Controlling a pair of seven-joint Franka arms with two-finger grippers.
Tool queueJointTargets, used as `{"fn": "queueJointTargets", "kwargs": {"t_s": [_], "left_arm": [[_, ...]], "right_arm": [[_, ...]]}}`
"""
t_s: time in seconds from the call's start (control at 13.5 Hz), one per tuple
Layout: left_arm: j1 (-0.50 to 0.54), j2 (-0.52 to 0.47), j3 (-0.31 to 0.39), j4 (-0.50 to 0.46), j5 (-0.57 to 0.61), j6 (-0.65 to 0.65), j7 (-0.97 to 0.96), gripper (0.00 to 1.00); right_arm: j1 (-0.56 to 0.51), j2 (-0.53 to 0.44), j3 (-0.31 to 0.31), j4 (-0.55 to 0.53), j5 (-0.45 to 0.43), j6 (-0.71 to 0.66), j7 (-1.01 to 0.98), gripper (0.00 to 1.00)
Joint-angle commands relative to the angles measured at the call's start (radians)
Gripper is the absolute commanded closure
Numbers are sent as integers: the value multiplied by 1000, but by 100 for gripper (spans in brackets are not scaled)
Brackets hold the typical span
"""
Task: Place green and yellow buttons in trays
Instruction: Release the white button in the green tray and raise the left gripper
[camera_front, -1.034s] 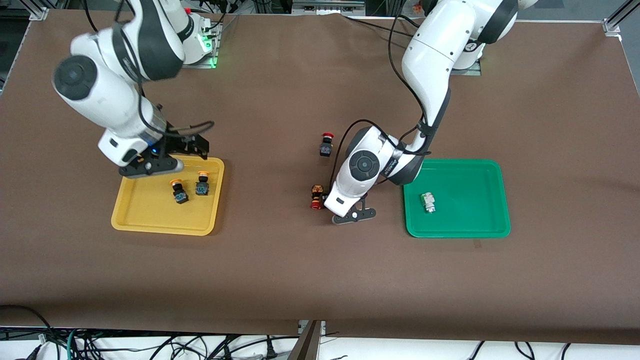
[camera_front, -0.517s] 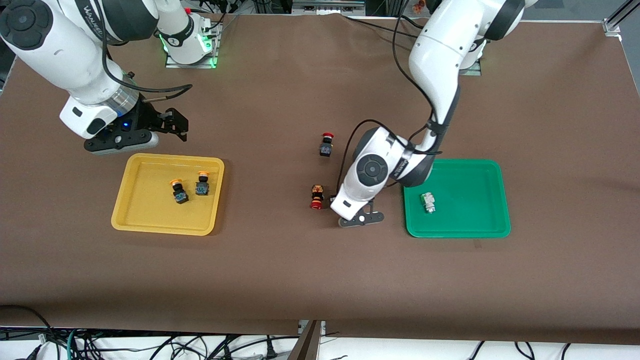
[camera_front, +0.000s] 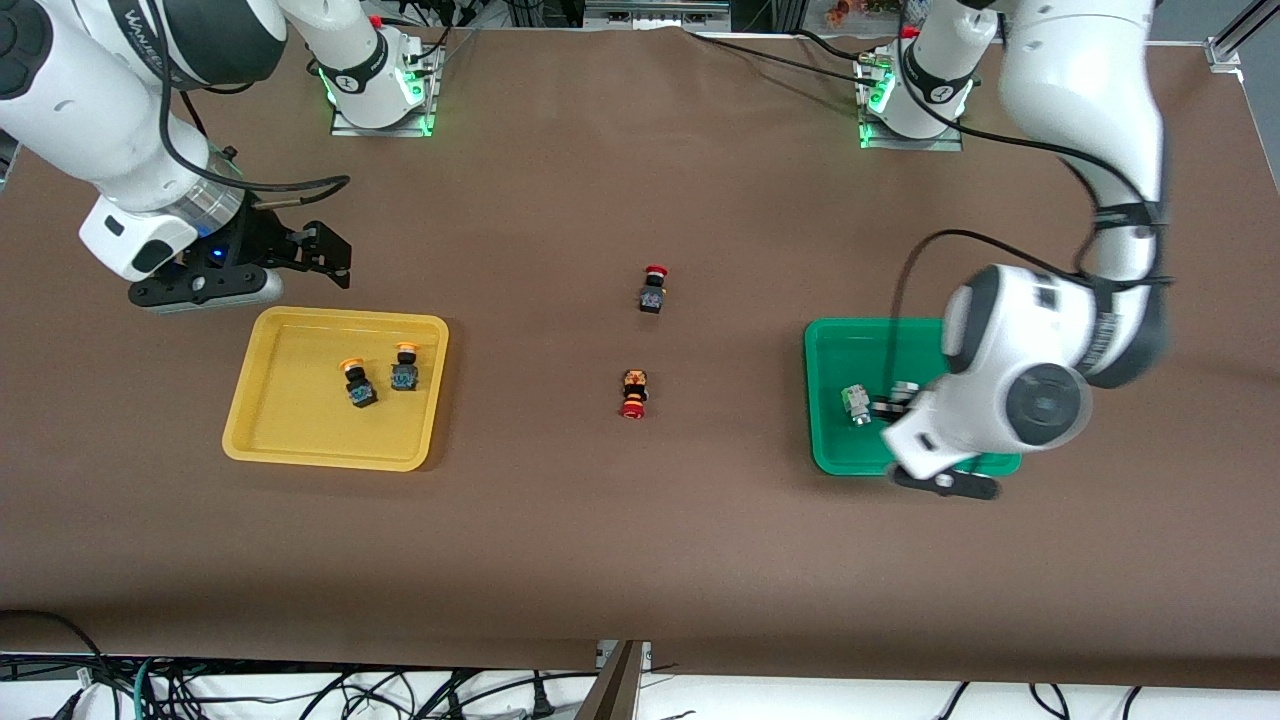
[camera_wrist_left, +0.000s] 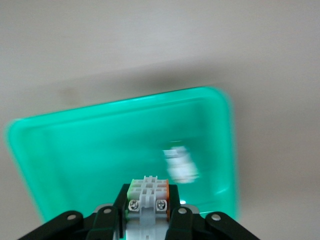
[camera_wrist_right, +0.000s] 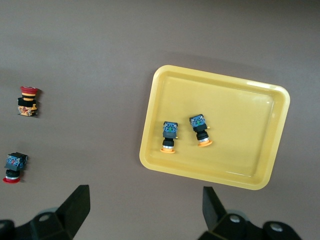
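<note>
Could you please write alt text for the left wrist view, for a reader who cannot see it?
The left gripper holds a pale switch with a green tint between its fingers, over the green tray. A second pale switch already lies in the tray, which sits on the brown table.

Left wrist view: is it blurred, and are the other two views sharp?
Left wrist view: motion blur smears the green tray and the loose pale button; the button held in the left gripper stays crisp. Front view: sharp, except the blurred left arm. Right wrist view: sharp, the yellow tray evenly lit.
</note>
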Motion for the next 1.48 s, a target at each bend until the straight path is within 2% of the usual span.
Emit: {"fn": "queueJointTargets", "kwargs": {"t_s": [0.0, 0.07, 0.22, 0.3, 0.37, 0.52, 0.59, 0.74, 0.89, 0.96, 1.03, 1.11, 1.18, 1.33, 1.4], "left_arm": [[59, -8, -14, -110, 33, 46, 97, 73], [83, -34, -15, -173, 30, 71, 94, 60], [99, -148, -15, -364, 30, 156, 82, 62], [108, -198, -15, -472, 30, 225, 80, 26], [108, -209, -15, -491, 32, 248, 83, 0], [94, -259, -21, -464, 32, 195, 99, 0], [91, -278, -33, -406, 32, 122, 94, 0], [94, -282, -40, -221, 32, -114, 97, 0], [105, -308, -32, -59, 33, -290, 93, 0], [103, -339, -18, -34, 36, -334, 86, 0], [84, -377, 35, -42, 55, -319, 82, 0], [74, -435, 49, -64, 68, -272, 64, 0], [91, -503, 51, -144, 61, -194, 35, 0], [125, -702, 23, -370, 49, -45, 14, 0], [151, -727, -10, -405, 59, -46, 7, 0]], "right_arm": [[-24, 13, 26, 38, -13, -27, -4, 0], [-24, 15, 26, 41, -13, -27, -3, 1], [-27, 16, 22, 42, -13, -27, -3, 1], [-29, 21, 19, 42, -13, -29, -1, 0], [-29, 21, 8, 44, -13, -26, -1, 1], [-33, 36, -4, 52, -15, -27, -3, 0], [-44, 39, -4, 53, -12, -26, -7, 0], [-44, 59, -3, 81, -7, -26, 12, 1], [-74, 61, -4, 104, -1, -27, 5, 1], [-82, 61, -4, 105, 2, -27, 5, 0], [-84, 61, -4, 110, 2, -27, 5, 0], [-82, 62, -4, 110, 1, -27, 8, 0], [-82, 62, -4, 112, 1, -27, 9, 0], [-82, 65, -4, 112, -1, -27, 9, 0], [-84, 65, -4, 112, -1, -27, 9, 0]]}}
